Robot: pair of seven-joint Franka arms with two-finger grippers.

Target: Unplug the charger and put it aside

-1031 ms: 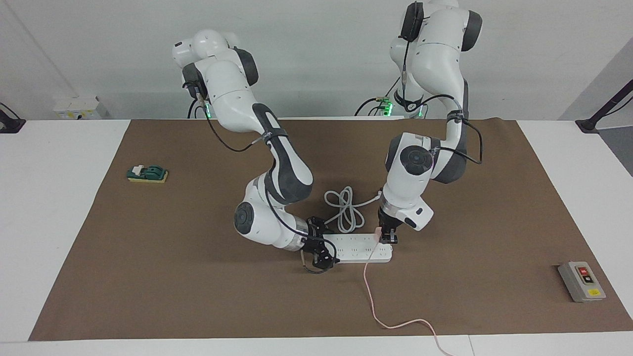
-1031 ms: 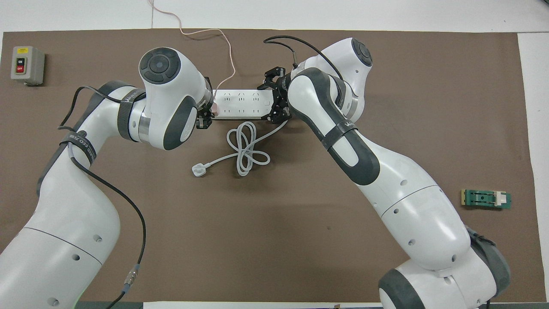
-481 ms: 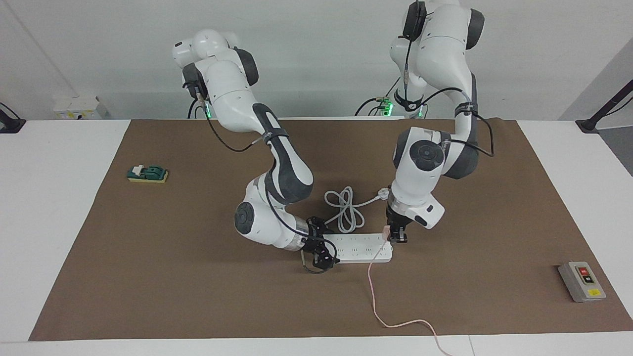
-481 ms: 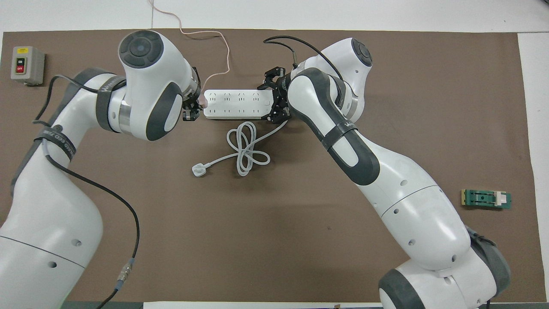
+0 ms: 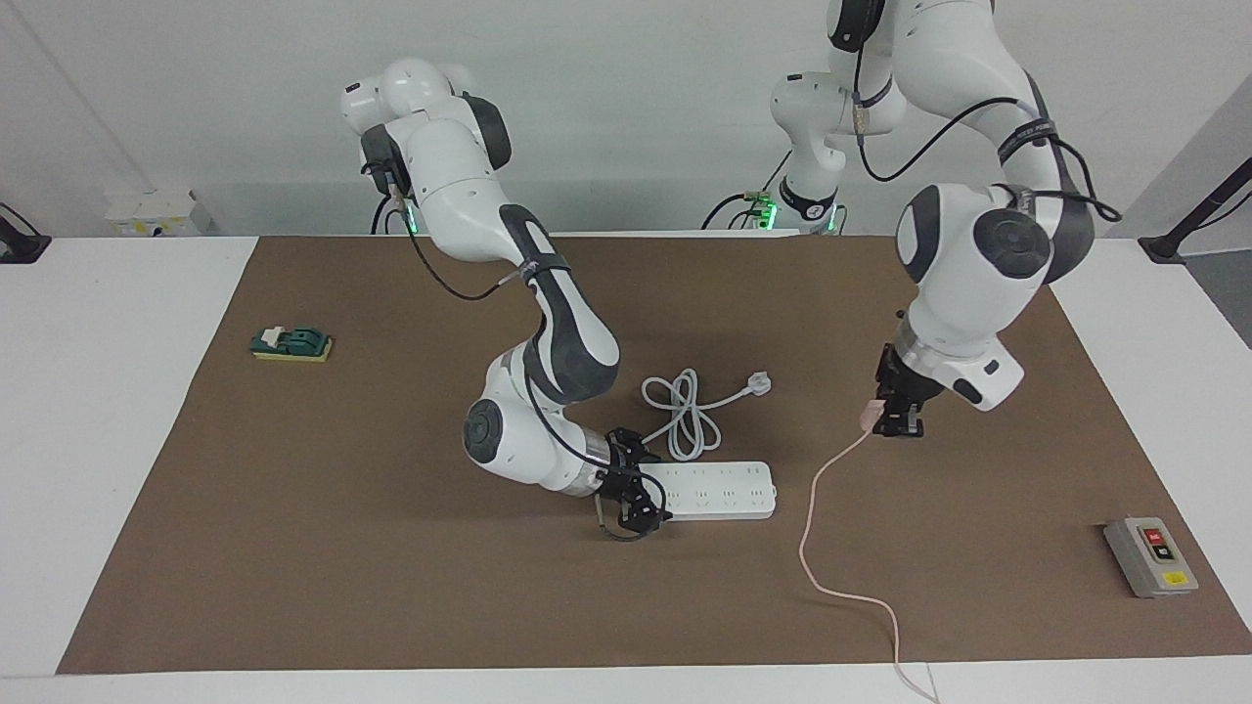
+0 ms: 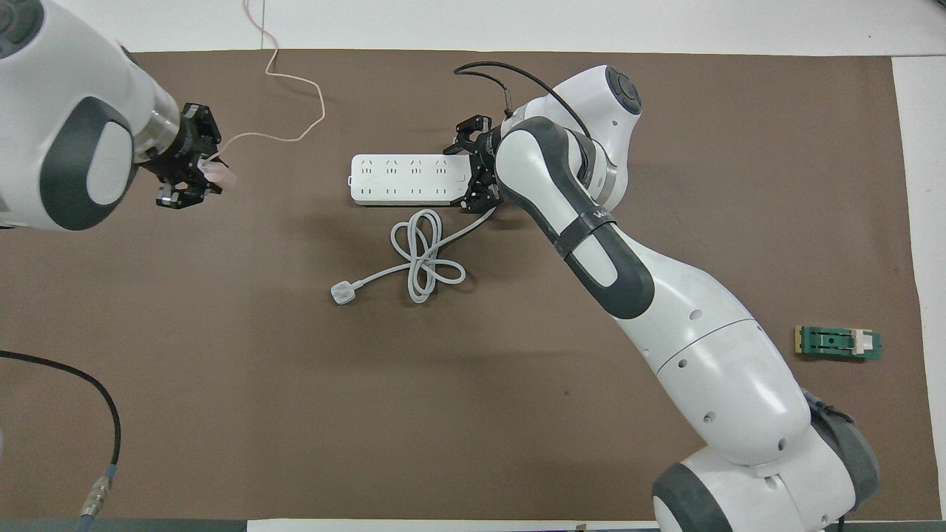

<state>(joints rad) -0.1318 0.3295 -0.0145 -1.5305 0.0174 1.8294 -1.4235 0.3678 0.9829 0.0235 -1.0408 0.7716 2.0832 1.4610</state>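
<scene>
No legible writing. The brown mat (image 5: 342,548) covers a white surface (image 5: 98,440). The left gripper (image 5: 888,418), raised over the mat, has its fingers clamped on the charger (image 5: 867,415), well apart from the power strip (image 5: 719,491). The right gripper (image 5: 626,494) has its fingers clamped on the strip's end.

Grey switch box (image 5: 1150,556) on brown mat (image 5: 391,548), green block (image 5: 291,343) at right arm's end

Two glossy white arms with dark grey joint bands and round grey end caps. Black cables loop along each, strapped on with lettered black bands. Black grippers on the wrists, small screw holes in the shells, green lights glowing at both bases.
</scene>
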